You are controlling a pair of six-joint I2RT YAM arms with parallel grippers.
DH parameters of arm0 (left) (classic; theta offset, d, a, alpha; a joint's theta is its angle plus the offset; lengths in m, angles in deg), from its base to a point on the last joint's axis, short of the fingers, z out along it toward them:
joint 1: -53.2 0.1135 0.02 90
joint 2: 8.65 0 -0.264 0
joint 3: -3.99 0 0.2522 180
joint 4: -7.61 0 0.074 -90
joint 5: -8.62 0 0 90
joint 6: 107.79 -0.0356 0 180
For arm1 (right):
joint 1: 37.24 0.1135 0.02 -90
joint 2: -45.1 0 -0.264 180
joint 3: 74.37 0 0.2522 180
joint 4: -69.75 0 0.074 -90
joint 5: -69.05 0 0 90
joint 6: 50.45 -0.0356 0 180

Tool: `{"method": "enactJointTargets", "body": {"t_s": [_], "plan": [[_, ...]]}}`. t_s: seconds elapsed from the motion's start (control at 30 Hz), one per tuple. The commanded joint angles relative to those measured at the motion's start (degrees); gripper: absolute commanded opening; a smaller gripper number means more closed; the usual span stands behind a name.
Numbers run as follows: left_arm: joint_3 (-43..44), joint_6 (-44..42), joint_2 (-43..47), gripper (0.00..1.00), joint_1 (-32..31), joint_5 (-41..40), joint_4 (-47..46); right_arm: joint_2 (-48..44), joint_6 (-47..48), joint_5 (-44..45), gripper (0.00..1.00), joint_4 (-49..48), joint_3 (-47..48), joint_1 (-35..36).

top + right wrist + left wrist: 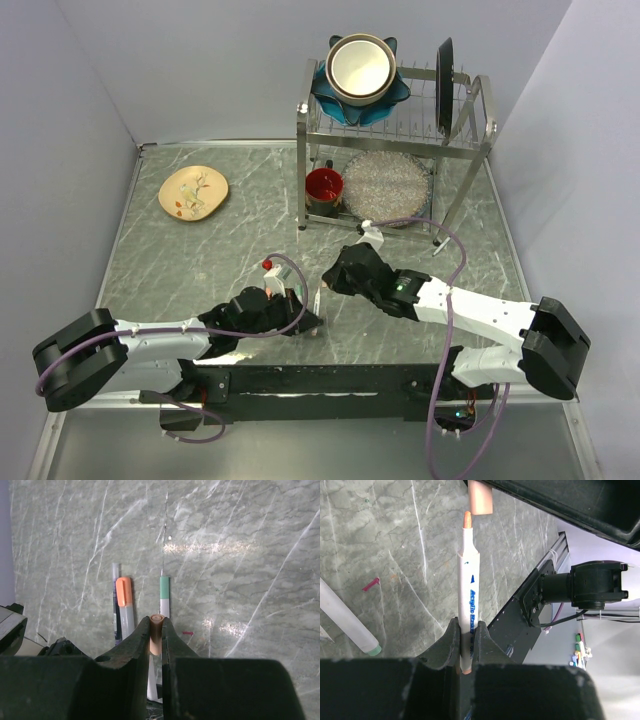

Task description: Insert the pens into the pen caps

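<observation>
Holding pen: L gripper clenched low on white pen, orange nib kept free, aimed 12 o'clock.
Cap: salmon cap pinched in R gripper, just off nib at its 12, a little too far right for push-in.
Done already: orange-capped pen lying flat on table.

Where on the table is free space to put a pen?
Bare tabletop lies between the plate and the dish rack, and from the plate toward the left arm. Crowded where the left gripper and right gripper meet.
</observation>
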Motion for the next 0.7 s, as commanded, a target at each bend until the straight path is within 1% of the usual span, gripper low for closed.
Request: {"method": "enactJointTargets", "body": {"t_s": [0.0, 0.67], "plan": [[2.1, 0.4, -0.1, 0.01, -0.4, 1.6, -4.1, -0.8, -0.4, 1.6, 0.0, -2.0, 0.7, 0.4], [2.3, 0.5, -1.8, 0.01, -0.6, 2.2, -5.2, -0.9, -0.1, 1.3, 0.0, -1.9, 1.4, 0.3]]}}
